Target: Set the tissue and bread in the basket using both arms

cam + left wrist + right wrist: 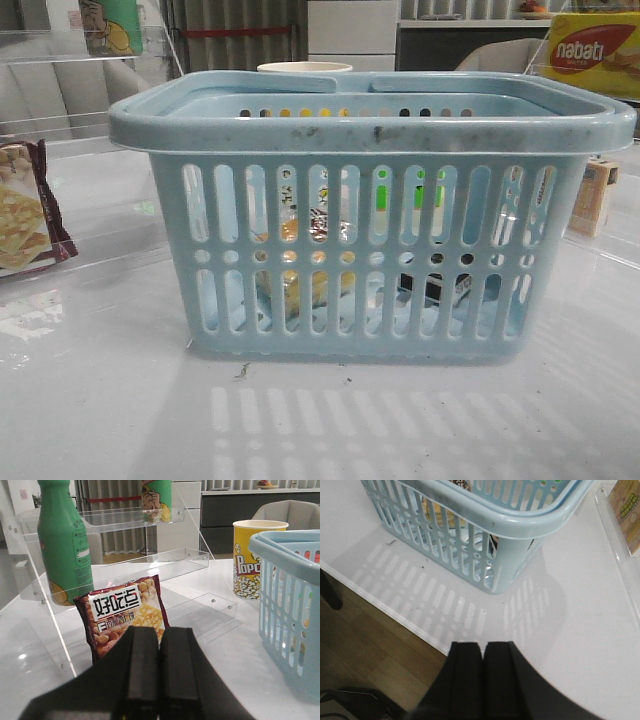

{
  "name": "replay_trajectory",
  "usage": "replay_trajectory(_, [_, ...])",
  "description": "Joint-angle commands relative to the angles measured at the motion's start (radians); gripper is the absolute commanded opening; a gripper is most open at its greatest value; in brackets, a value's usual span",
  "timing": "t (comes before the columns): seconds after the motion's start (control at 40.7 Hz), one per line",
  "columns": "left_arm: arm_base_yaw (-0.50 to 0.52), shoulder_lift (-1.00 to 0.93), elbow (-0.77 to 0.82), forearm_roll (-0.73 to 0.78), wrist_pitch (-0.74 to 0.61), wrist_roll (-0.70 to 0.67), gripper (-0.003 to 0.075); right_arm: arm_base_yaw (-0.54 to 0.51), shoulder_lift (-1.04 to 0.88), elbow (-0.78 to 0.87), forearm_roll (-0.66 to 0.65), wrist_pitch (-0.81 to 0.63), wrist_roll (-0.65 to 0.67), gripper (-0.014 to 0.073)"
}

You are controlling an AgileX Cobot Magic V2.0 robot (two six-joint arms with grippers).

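The light blue basket [370, 130] stands in the middle of the table. Through its slots I see the bread [300, 285], a clear packet with golden contents, inside at the left, and the black-and-white tissue packet [440, 290] low inside at the right. The basket also shows in the left wrist view [287, 560] and the right wrist view [520, 517]. My left gripper [159, 635] is shut and empty, left of the basket. My right gripper [482, 650] is shut and empty, over the table's front edge near the basket's corner. Neither gripper shows in the front view.
A maroon-edged cracker packet [125, 615] leans on a clear acrylic shelf [150, 562] holding a green bottle [62, 545]. A yellow popcorn cup [252, 560] stands behind the basket. A small box [595, 195] and yellow nabati box [595, 50] are at the right. The floor [375, 660] lies below the table edge.
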Motion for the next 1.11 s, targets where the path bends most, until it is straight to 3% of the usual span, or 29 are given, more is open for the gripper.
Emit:
replay_trajectory(0.0, [-0.009, -0.019, 0.0, 0.021, -0.094, -0.034, 0.0092, -0.002, 0.006, -0.026, -0.017, -0.064, -0.005, 0.0052])
replay_trajectory(0.221, [-0.007, -0.019, 0.0, 0.021, -0.175, -0.032, 0.0092, -0.002, 0.006, -0.026, -0.017, -0.064, -0.005, 0.0052])
replay_trajectory(1.081, [0.045, -0.019, 0.0, 0.012, -0.173, -0.032, 0.0092, -0.002, 0.006, -0.026, -0.017, -0.064, -0.005, 0.0052])
